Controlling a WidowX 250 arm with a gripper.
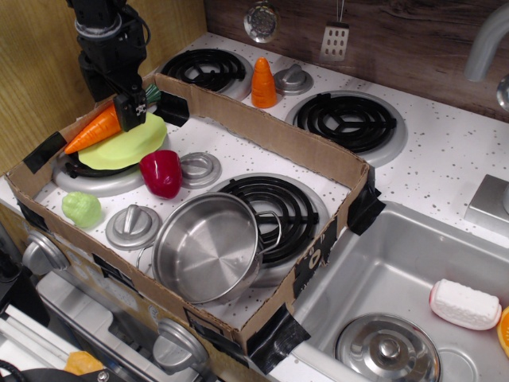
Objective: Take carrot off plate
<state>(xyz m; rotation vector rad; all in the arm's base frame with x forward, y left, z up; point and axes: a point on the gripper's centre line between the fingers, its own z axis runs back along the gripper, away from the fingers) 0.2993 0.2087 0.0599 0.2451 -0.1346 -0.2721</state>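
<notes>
One carrot [97, 129] pinched by gripper [130, 110] near its leafy end; above plate [127, 146].
</notes>
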